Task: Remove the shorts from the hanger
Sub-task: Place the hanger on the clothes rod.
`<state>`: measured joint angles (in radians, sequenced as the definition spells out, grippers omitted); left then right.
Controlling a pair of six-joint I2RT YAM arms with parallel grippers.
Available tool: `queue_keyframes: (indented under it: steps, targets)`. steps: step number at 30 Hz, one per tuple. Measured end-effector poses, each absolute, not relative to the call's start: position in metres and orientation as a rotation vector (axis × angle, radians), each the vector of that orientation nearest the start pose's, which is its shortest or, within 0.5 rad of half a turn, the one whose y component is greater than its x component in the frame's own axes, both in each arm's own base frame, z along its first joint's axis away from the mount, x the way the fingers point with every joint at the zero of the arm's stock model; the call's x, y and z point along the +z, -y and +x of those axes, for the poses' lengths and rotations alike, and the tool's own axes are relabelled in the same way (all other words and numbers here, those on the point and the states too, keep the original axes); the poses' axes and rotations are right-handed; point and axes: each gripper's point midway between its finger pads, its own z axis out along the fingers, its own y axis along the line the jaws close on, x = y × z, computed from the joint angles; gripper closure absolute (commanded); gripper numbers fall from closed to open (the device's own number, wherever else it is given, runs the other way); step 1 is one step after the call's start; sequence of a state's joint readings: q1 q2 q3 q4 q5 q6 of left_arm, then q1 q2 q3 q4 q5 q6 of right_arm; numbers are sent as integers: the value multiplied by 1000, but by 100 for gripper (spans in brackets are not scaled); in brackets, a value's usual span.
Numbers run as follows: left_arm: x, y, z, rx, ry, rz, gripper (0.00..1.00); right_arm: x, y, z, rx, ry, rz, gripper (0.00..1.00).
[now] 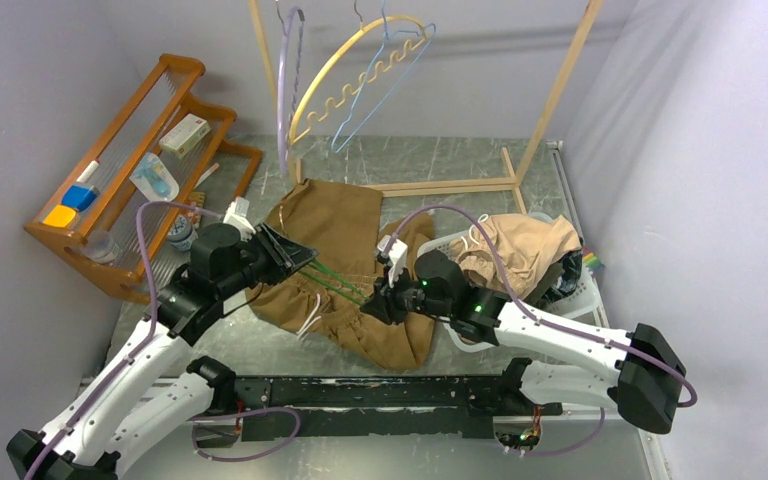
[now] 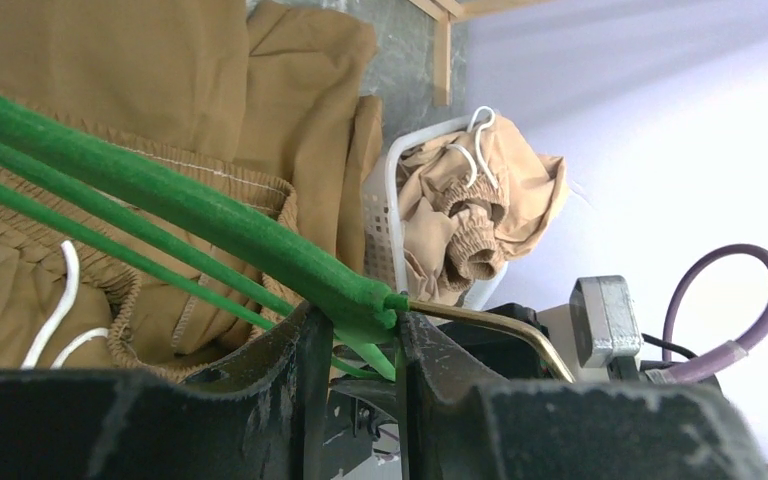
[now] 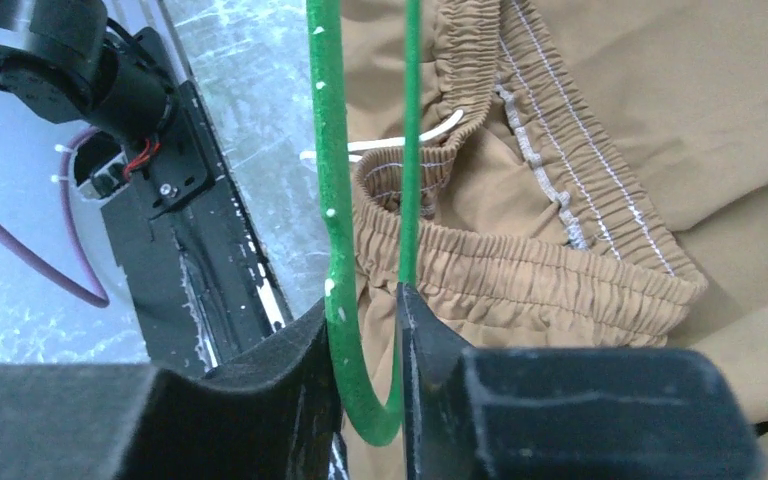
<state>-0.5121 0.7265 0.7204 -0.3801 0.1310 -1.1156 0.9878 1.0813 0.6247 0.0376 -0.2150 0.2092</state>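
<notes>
Tan-brown drawstring cloth shorts (image 1: 345, 225) lay on table (image 1: 430, 170) under slim green flocked hanger (image 1: 335, 280) | we noted left gripper (image 2: 360, 325) pinching its neck, right gripper (image 3: 365, 330) pinching its curved end | long axis ran gripper to gripper; waistband (image 3: 520, 275) beside right fingertips (image 3: 425, 335).

- Top external: high behind the arm bases, looking down and forward over the whole worktop (image 1: 440, 165).
- Left wrist: close behind the left gripper (image 2: 360, 320), facing the basket (image 2: 380, 220).
- Right wrist: close behind the right gripper (image 3: 360, 310), facing down at the worktop.
- All three share the green hanger (image 1: 335, 283) and tan-brown shorts (image 1: 340, 225).
</notes>
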Motion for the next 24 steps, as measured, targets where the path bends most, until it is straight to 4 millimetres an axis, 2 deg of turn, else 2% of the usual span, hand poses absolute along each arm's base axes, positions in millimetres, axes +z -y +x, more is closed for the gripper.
queue_keyframes:
  steps: [3,5,7,10,13,17,24]
  targets:
    - [241,198,221,-1187,-2074,-535,91,155,-318,152,975,-1898,-946,95]
    - [239,199,221,-1201,-2066,-537,85,154,-319,151,979,-1903,-951,100]
    - [234,199,222,-1203,-2064,-546,75,151,-319,150,973,-1917,-952,100]
    - [230,197,221,-1195,-2069,-555,52,147,-317,153,950,-1944,-929,100]
    - [234,195,220,-1188,-2059,-539,41,148,-314,157,935,-1968,-872,100]
    - [241,190,220,-1148,-2050,-519,35,146,-311,161,916,-1999,-821,100]
    - [251,180,221,-1063,-2044,-481,32,131,-308,161,887,-2068,-806,100]
